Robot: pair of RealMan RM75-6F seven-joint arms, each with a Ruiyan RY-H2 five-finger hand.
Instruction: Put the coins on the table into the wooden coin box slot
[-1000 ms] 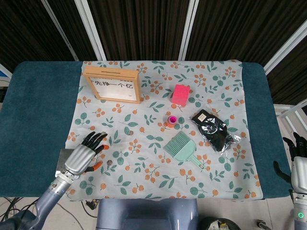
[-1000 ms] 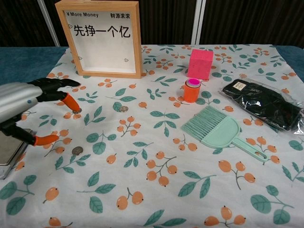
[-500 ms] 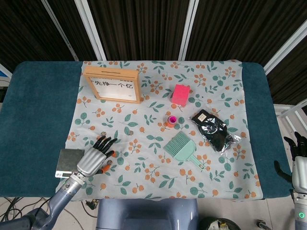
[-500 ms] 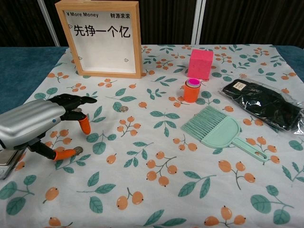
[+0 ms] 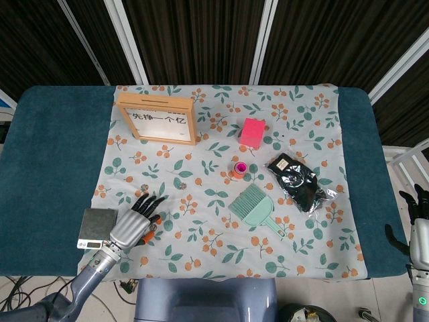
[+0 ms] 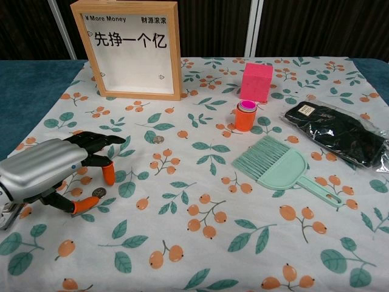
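Silver left hand (image 6: 45,173) low over floral cloth (image 6: 200,243) on teal tabletop (image 5: 47,154), palm down. Black fingers (image 6: 100,141) with orange tips spread apart, gripping nothing; thumb tip and one orange tip touching the cloth. Small silver coin (image 6: 99,193) on cloth between thumb tip and that orange tip, just beside the thumb tip, not pinched. Second coin (image 6: 158,139) on cloth beyond the fingers, well apart. In head view a third coin (image 5: 142,188) lying just past the fingertips. Wooden-framed coin box with white front and black lettering (image 6: 132,50) standing upright far beyond the fingers at the cloth's back edge. Grey flat scale-like block (image 5: 96,228) right beside the left hand's outer side. Orange cup with pink lid (image 6: 245,115), pink cube (image 6: 256,81), mint-green brush dustpan (image 6: 276,167), black bagged item (image 6: 337,132) all far off across the cloth. Right hand (image 5: 418,228) at the tabletop's right edge, partly out of frame, dark fingers upright and apart, holding nothing.
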